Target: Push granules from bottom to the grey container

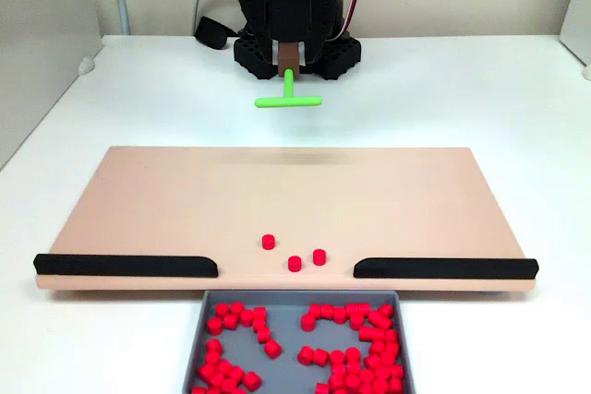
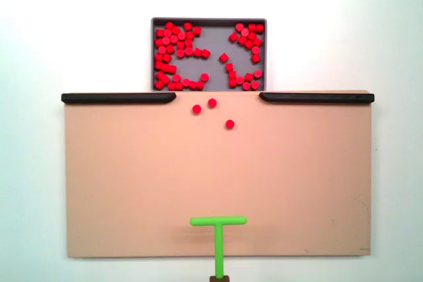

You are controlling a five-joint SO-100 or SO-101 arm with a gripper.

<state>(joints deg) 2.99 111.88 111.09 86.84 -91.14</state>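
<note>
We've got three granules (image 2: 212, 103) left by the tan board's (image 2: 132, 183) gap edge; gripper (image 1: 290, 65) grasping the green T-pusher (image 1: 288, 99).

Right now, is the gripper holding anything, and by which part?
Yes: the green T-shaped plastic pusher, held by the far end of its stem, opposite the crossbar, in the brown-tipped gripper.

Granules on tan board (image 2: 218, 176): 3 (image 2: 212, 103)
Granules in grey container (image 2: 215, 64): several dozen, too crowded for an exact count
Grey container: 1
Tan board: 1
Black strips: 2 (image 2: 119, 98)
Green T-shaped pusher: 1 (image 2: 218, 221)
</note>
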